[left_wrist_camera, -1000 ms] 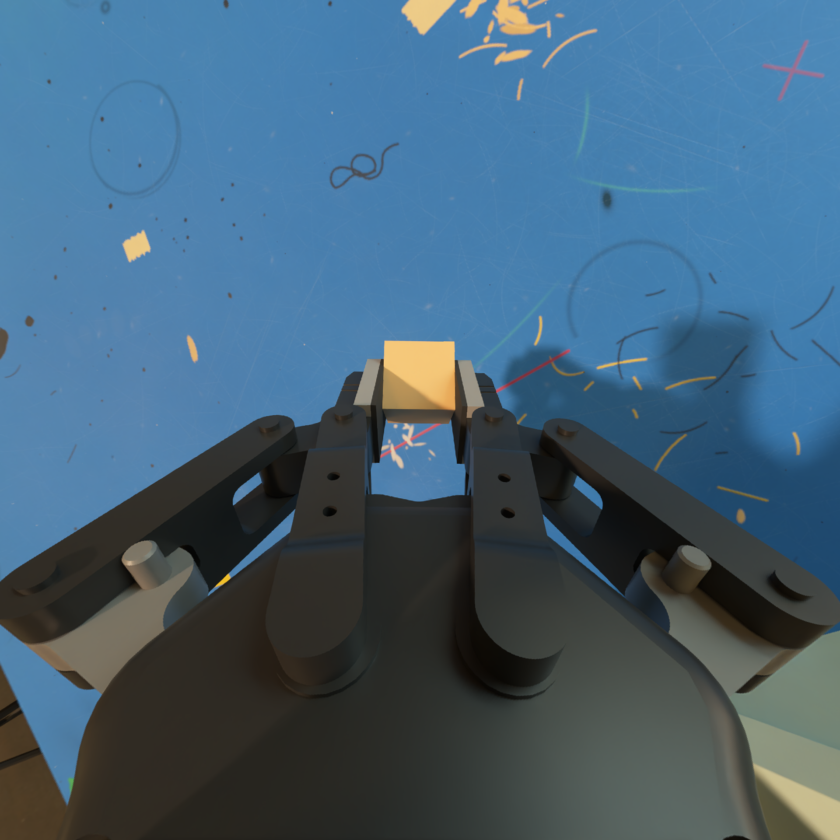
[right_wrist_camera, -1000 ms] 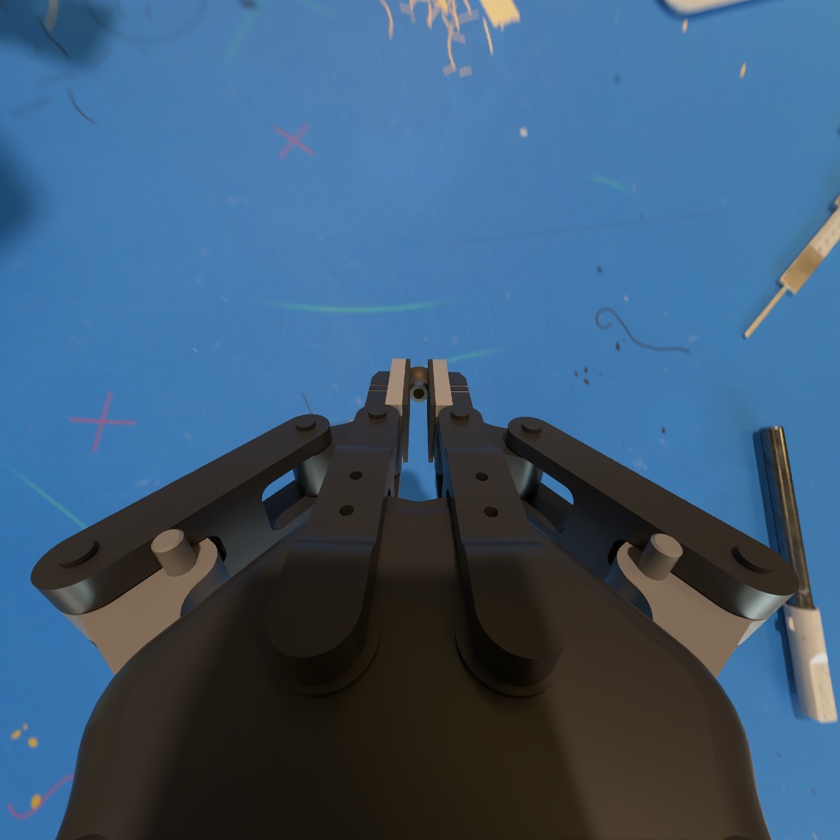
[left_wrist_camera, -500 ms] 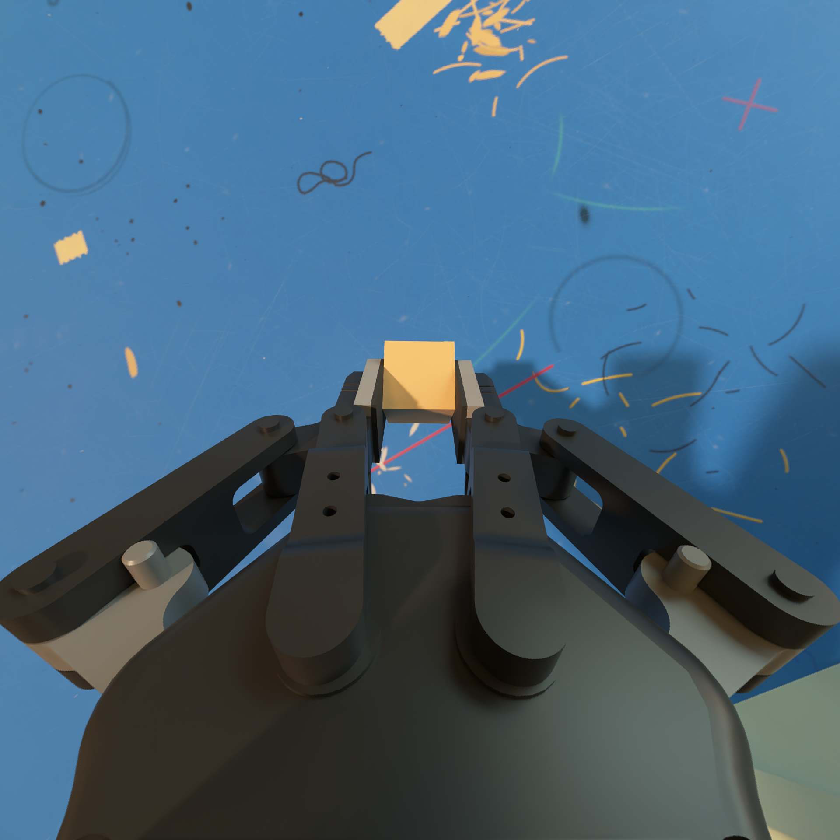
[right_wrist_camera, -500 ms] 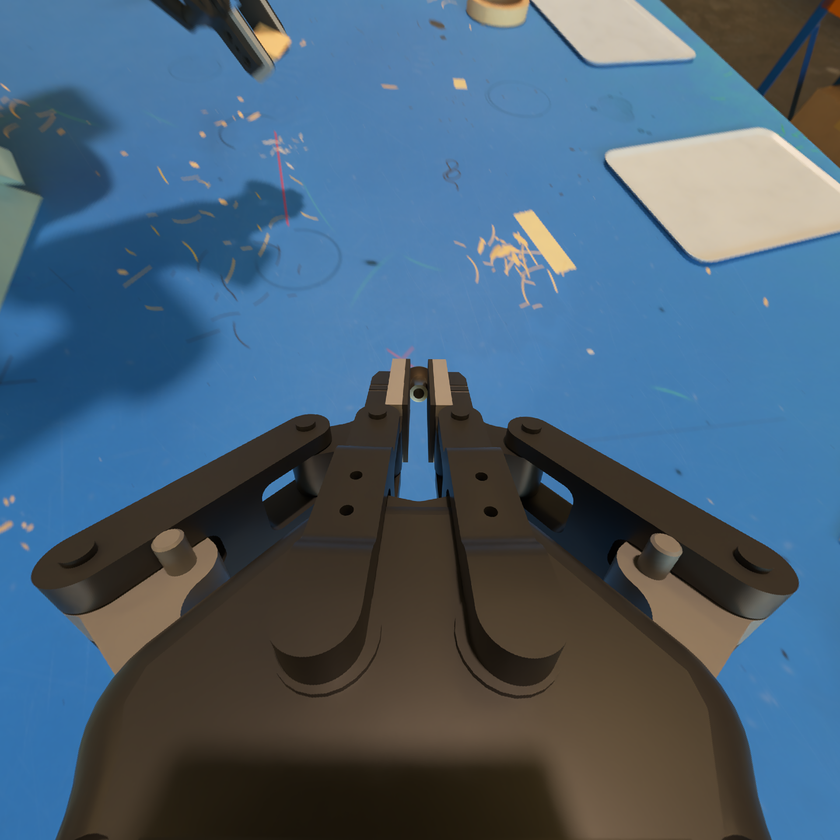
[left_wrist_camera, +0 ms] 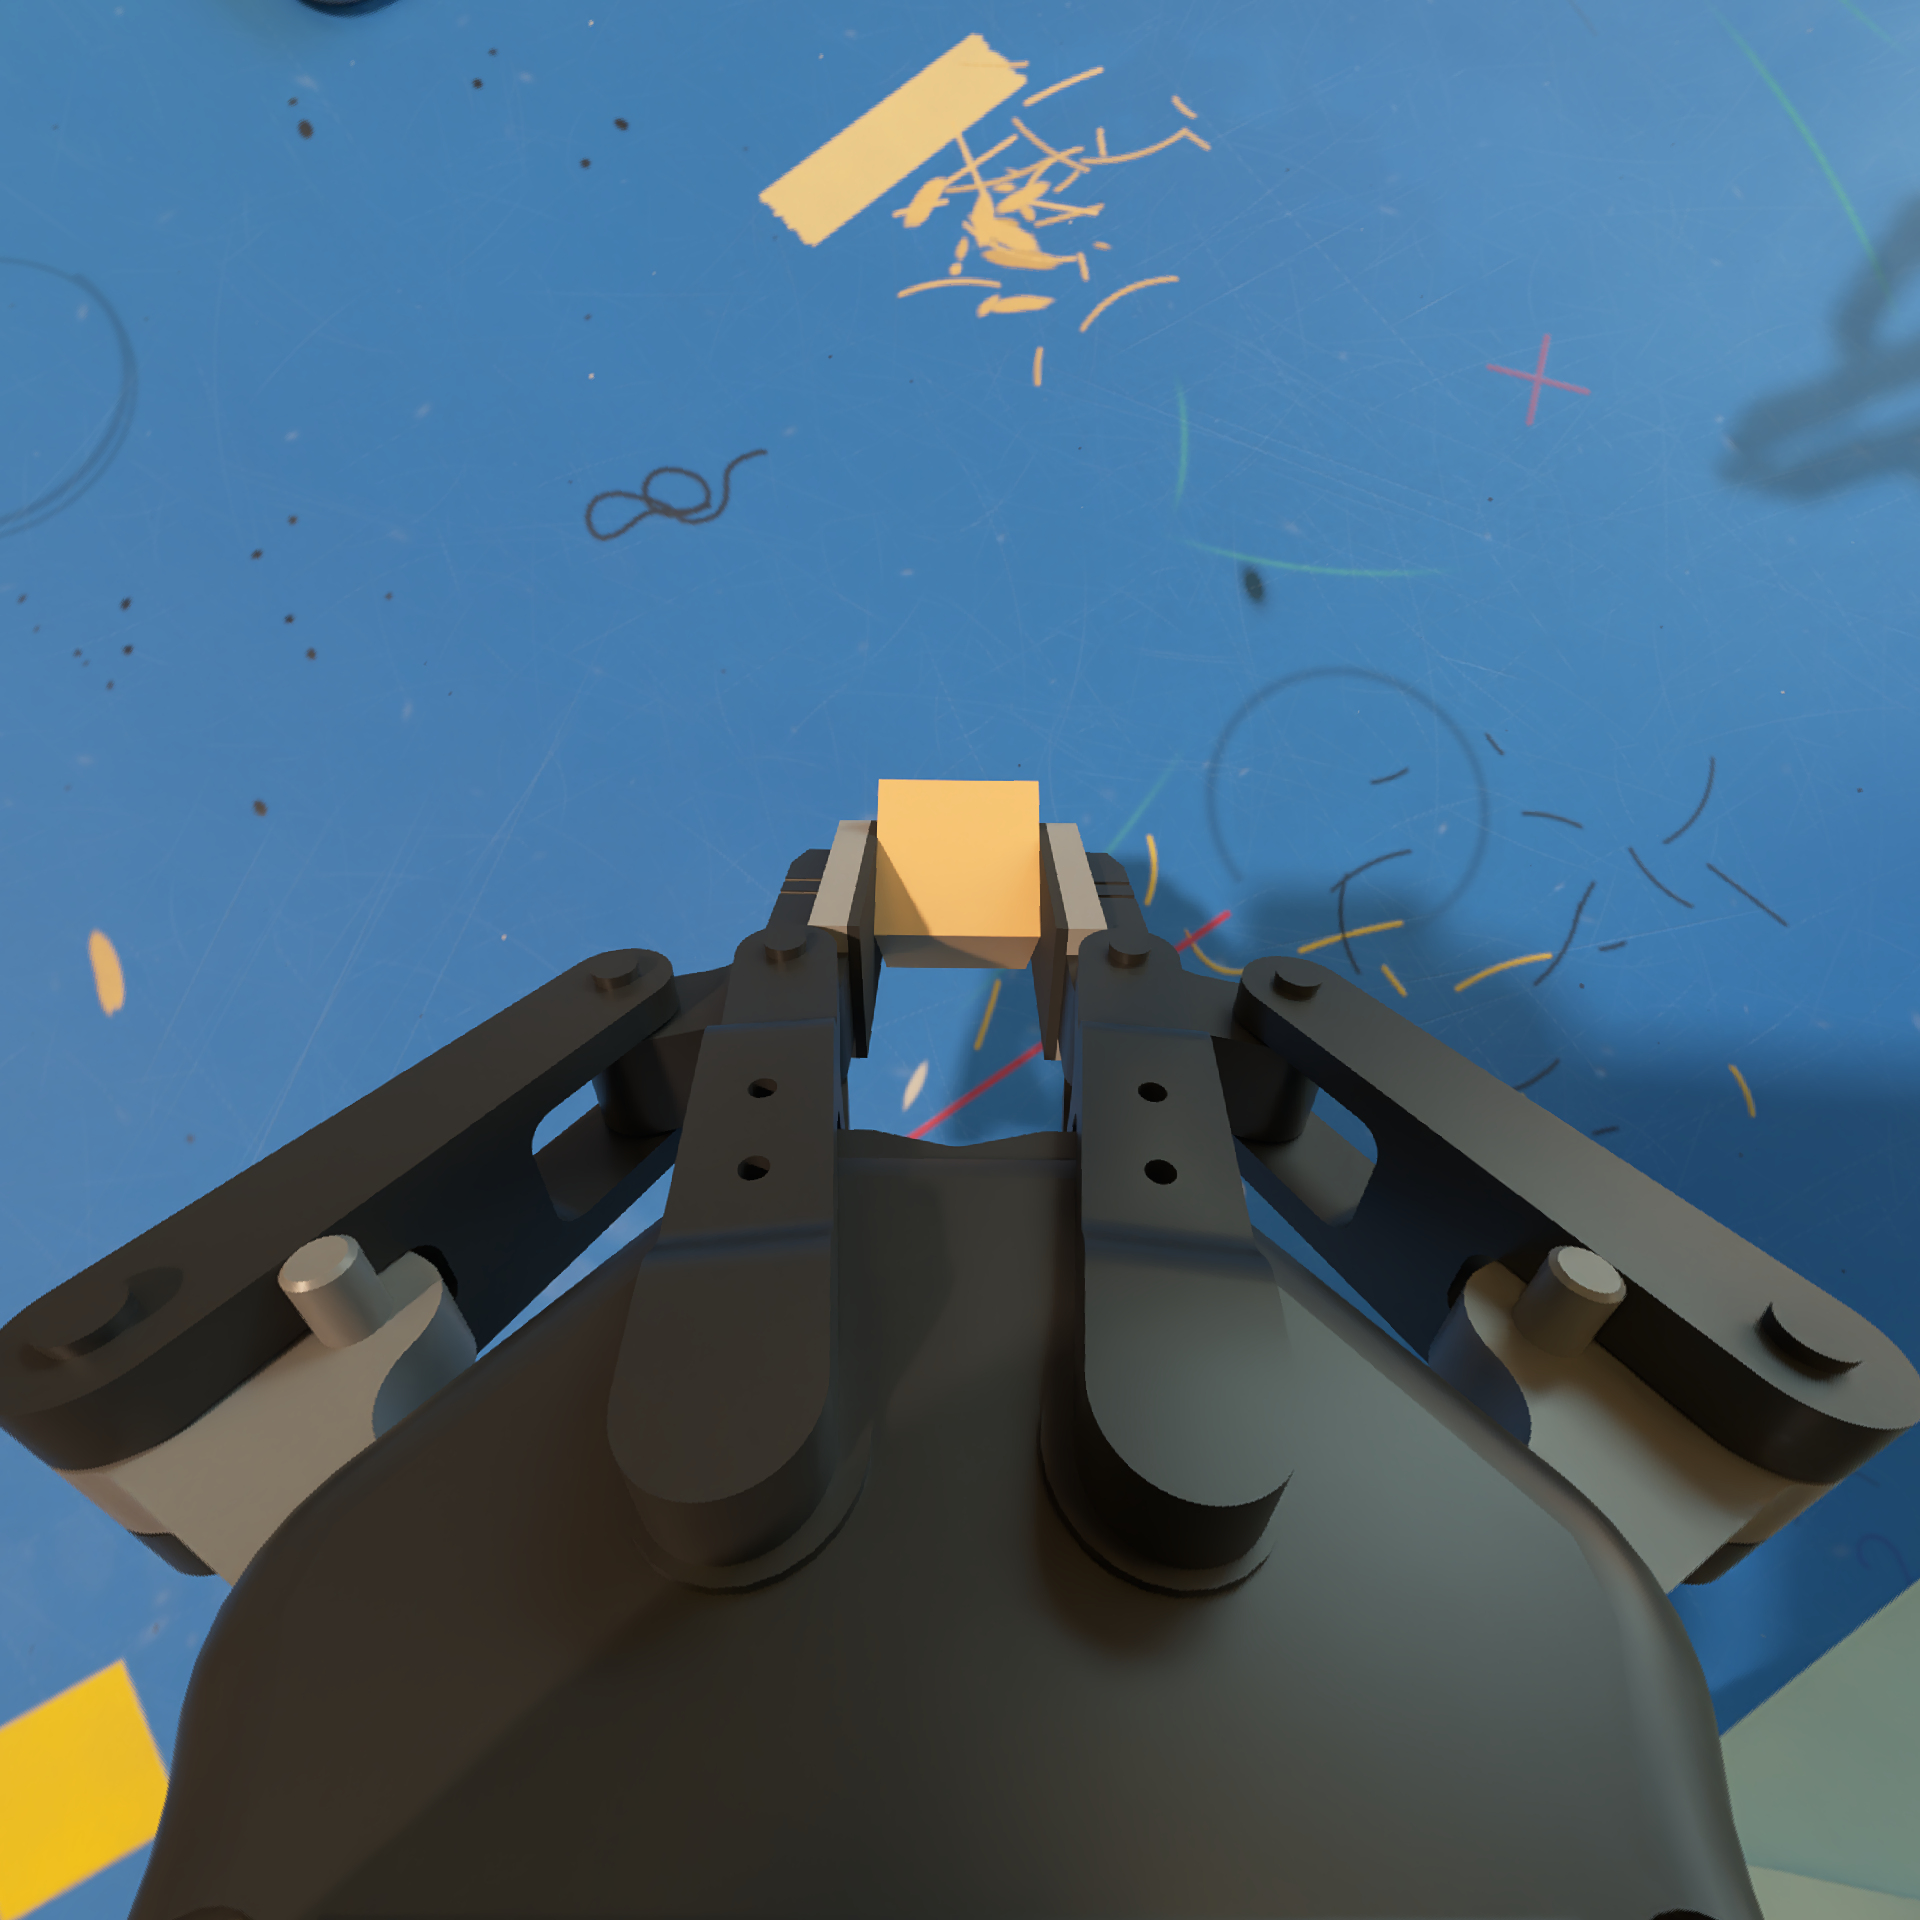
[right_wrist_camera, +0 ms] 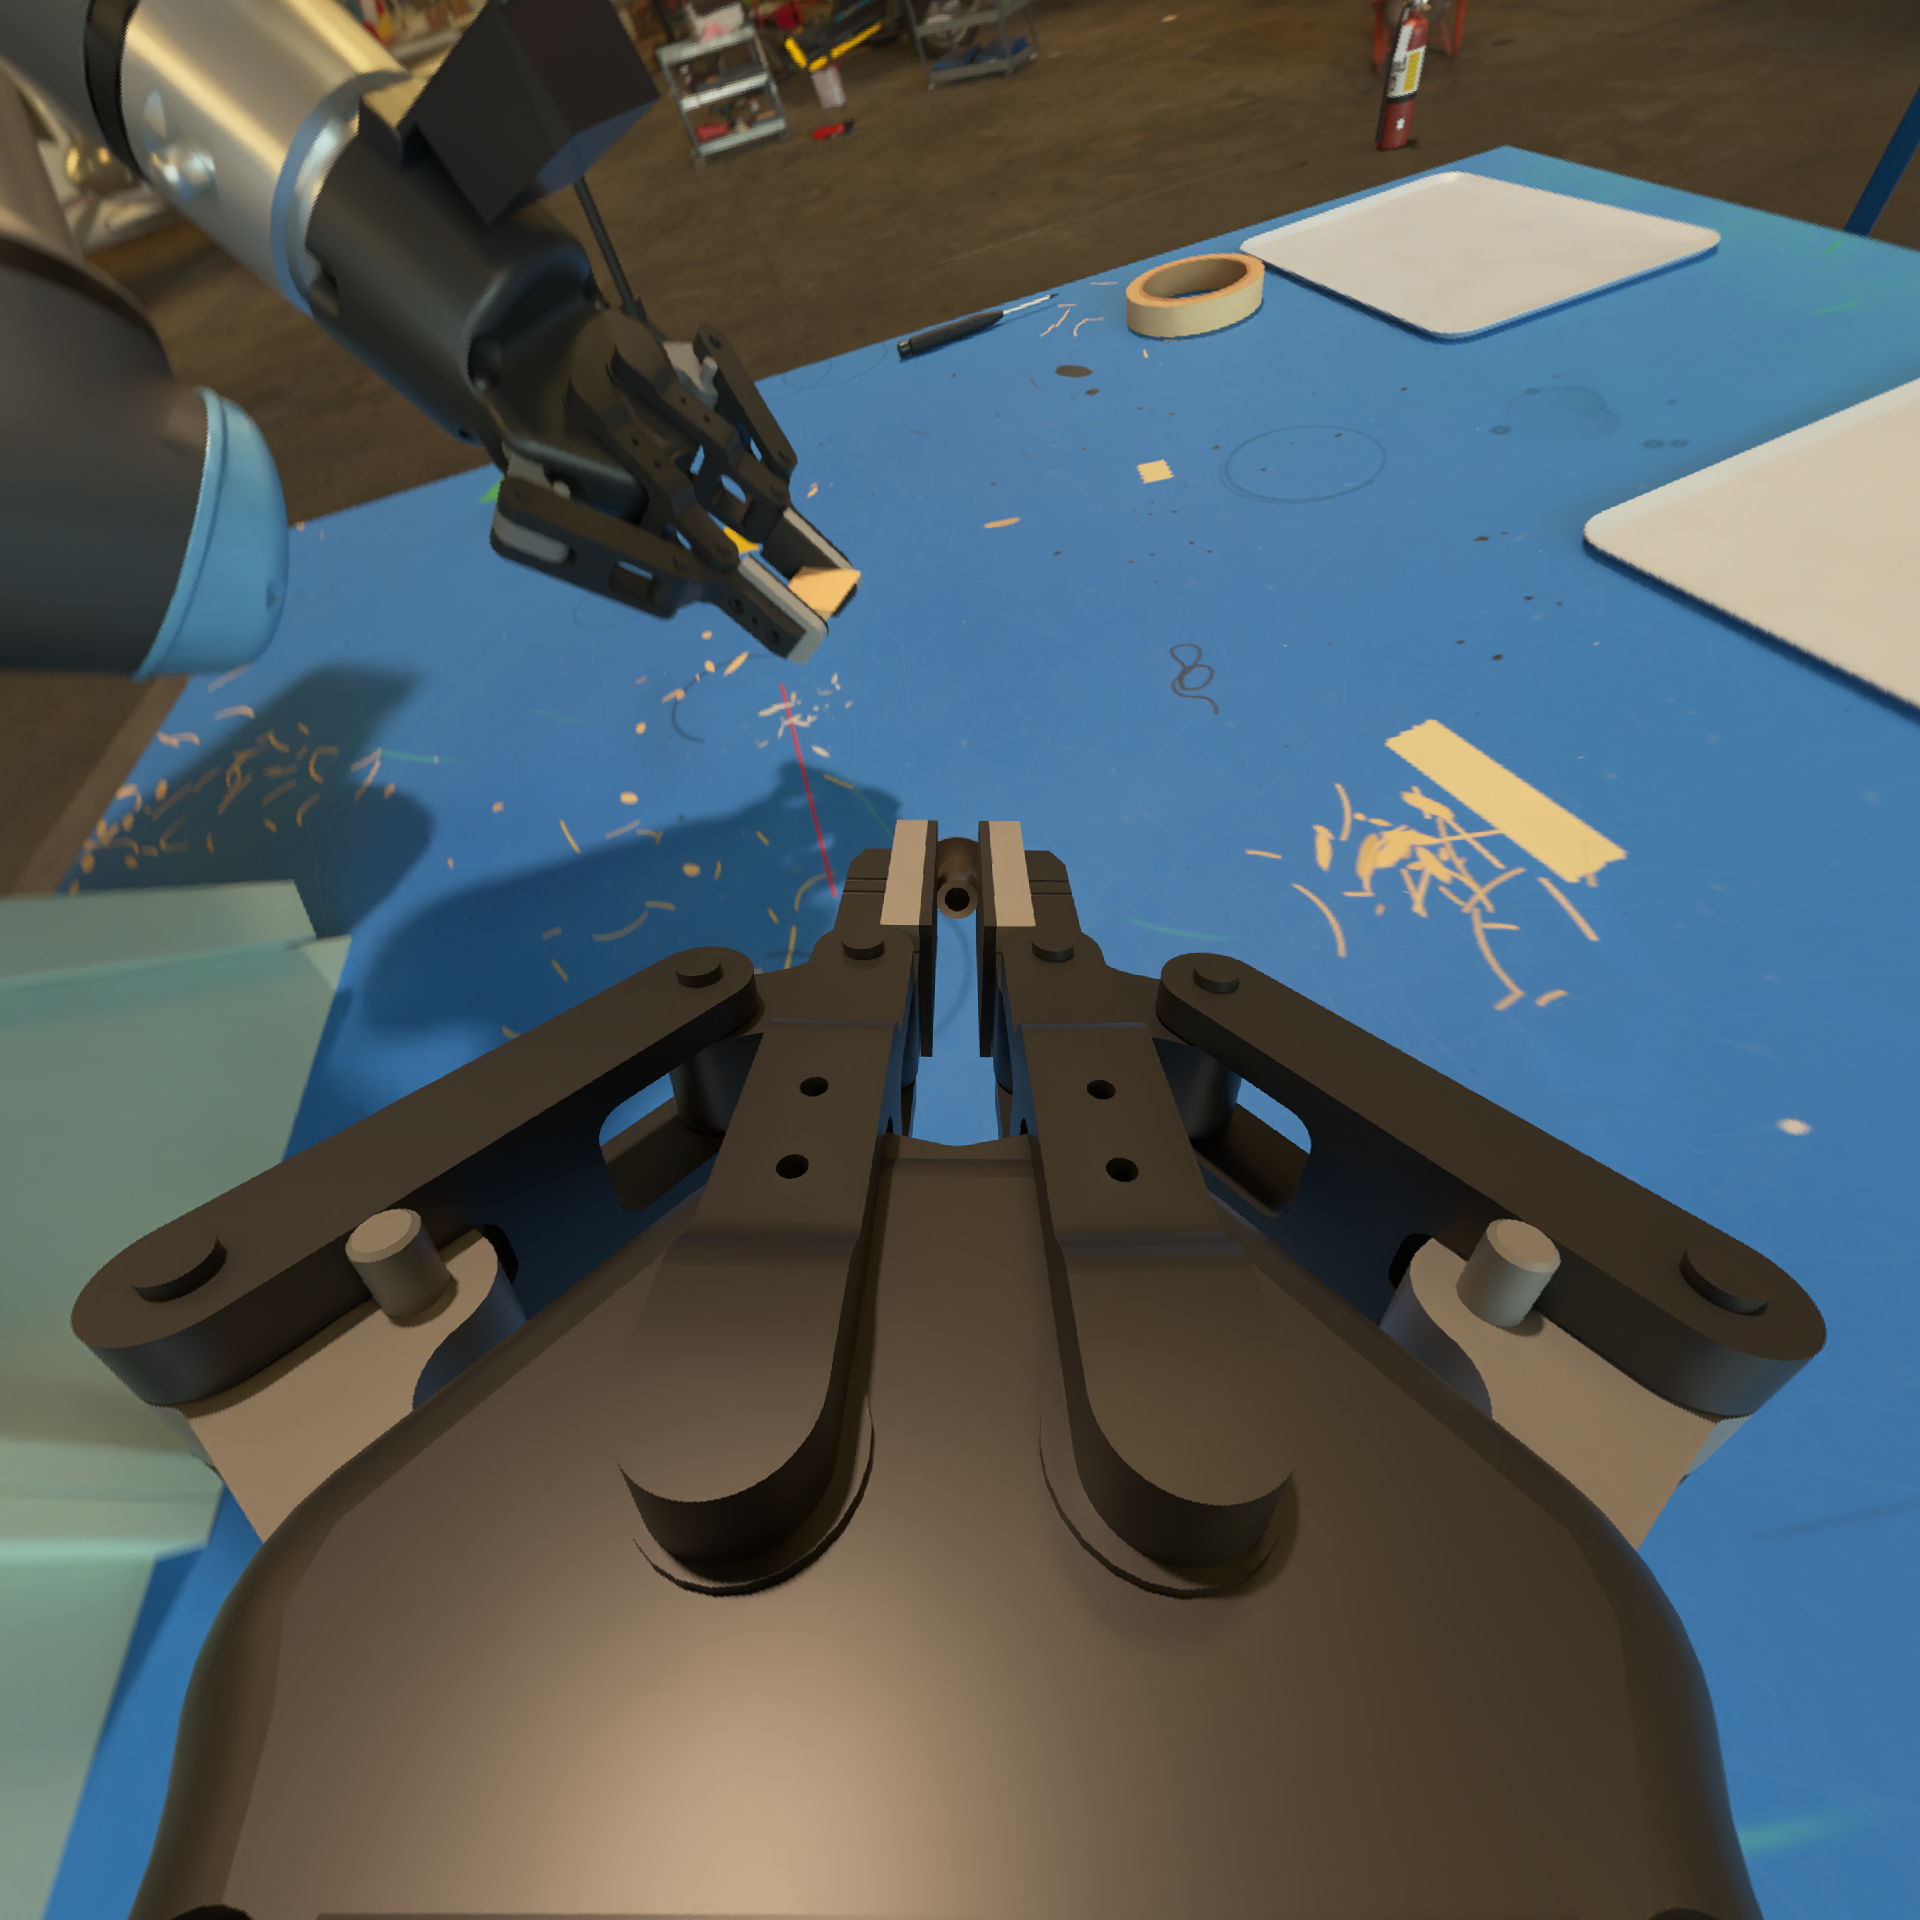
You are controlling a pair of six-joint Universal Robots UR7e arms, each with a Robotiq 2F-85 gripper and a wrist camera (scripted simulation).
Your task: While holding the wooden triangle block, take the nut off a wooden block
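My left gripper (left_wrist_camera: 957,883) is shut on the wooden triangle block (left_wrist_camera: 957,862), a pale orange piece held above the blue table (left_wrist_camera: 520,675). It also shows in the right wrist view, where the left gripper (right_wrist_camera: 805,603) holds the block (right_wrist_camera: 826,589) in the air at the upper left. My right gripper (right_wrist_camera: 957,873) is shut on a small dark nut (right_wrist_camera: 957,894) between its pads, above the table and apart from the block.
Two white trays (right_wrist_camera: 1475,249) (right_wrist_camera: 1766,551) lie at the far right. A roll of tape (right_wrist_camera: 1195,294) and a dark screwdriver (right_wrist_camera: 966,327) sit near the far edge. Wood shavings and a tape strip (right_wrist_camera: 1501,795) lie on the table. A pale green box (right_wrist_camera: 135,1195) stands at the left.
The right wrist view has tilted up from the table to show the left arm and far edge, nut still gripped. The left gripper has drifted over the table with the block held.
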